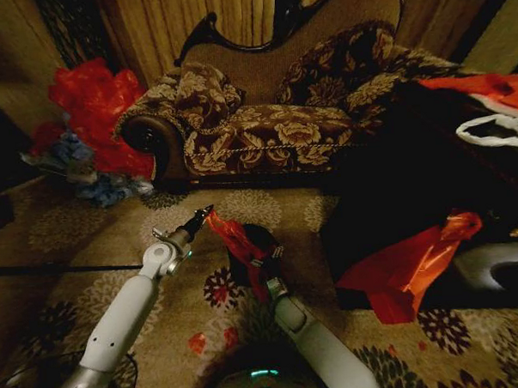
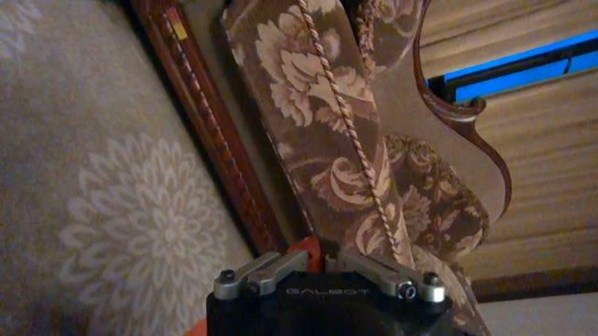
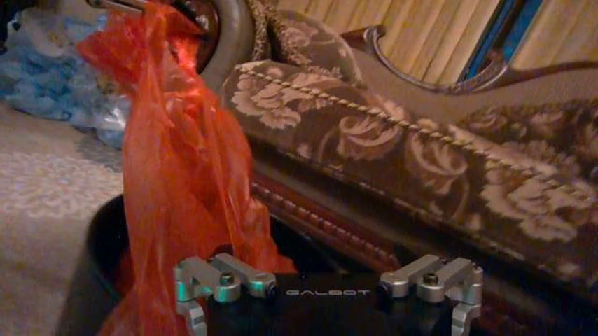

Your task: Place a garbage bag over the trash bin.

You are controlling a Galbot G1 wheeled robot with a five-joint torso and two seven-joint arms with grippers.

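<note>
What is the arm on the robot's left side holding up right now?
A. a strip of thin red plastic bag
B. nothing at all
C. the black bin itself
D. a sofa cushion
A. The left gripper pinches the upper end of the garbage bag, which stretches down to the trash bin, beside the right gripper.

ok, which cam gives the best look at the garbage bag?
Right wrist view: the garbage bag hangs long and crinkled, its lower end over the trash bin's near side. Head view shows it small, stretched from the left gripper down to the bin. Left wrist view shows just a red sliver between the fingers.
</note>
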